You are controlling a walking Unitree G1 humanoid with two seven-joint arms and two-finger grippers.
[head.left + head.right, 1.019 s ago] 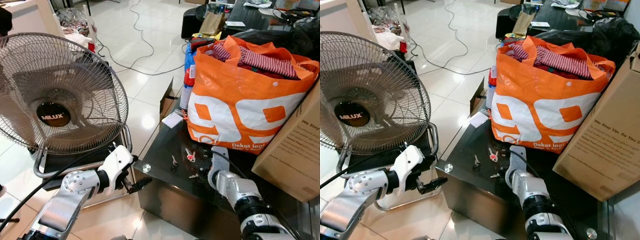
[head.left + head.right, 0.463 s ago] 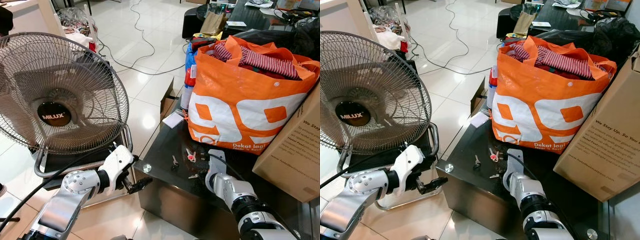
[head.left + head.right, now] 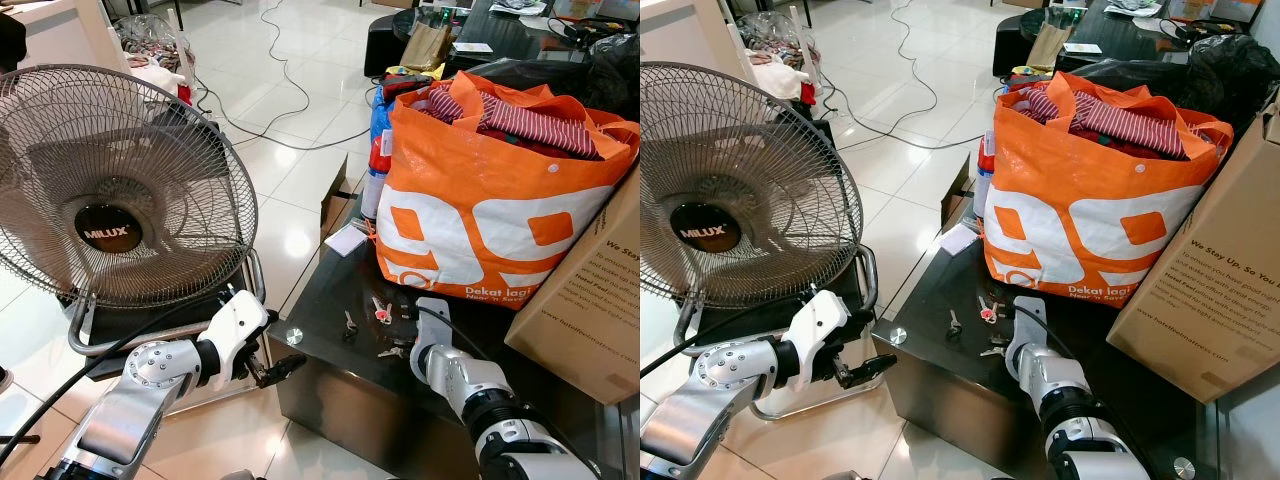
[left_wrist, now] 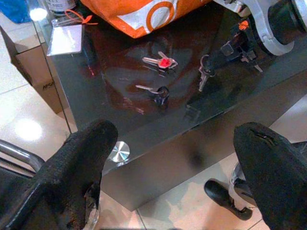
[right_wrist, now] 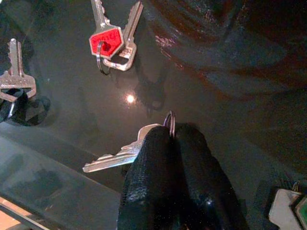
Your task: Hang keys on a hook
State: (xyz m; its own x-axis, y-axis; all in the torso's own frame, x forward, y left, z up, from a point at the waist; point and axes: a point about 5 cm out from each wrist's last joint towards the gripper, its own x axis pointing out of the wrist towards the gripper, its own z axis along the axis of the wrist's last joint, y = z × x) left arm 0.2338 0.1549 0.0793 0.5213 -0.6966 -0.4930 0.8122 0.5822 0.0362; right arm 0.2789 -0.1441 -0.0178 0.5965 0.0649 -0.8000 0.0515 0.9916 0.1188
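Glossy white floor tiles (image 3: 300, 170) spread behind a low black glass-topped table (image 3: 330, 345) that is crowded along its far side. An orange shopping bag (image 3: 480, 215) stuffed with striped clothes (image 3: 530, 120) stands on the table, with a brown cardboard box (image 3: 590, 300) just beside it on the robot's right. A blue bottle (image 3: 375, 150) and a white card (image 3: 343, 240) sit at the table's far left corner. A large Milux floor fan (image 3: 115, 190) stands on the floor to the left of the table, and cables (image 3: 270, 60) trail across the tiles behind it.

Three sets of keys lie on the dark glass in front of the bag. A pair with a red key cover (image 5: 108, 43) lies nearest the bag, a silver key on a black fob (image 4: 156, 92) lies toward the table's left edge, and a silver key on a ring (image 5: 120, 153) lies near the front edge.

The right gripper (image 5: 171, 139) is down at the table's front edge, its two black fingers (image 5: 148, 172) pressed together with the key ring pinched at their tips, the key's blade sticking out sideways over the glass. More tagged keys (image 5: 288, 203) lie near the fingers.

The left gripper (image 4: 175, 158) hovers off the table's left corner above the floor, its fingertips (image 4: 81, 163) well apart and holding nothing.
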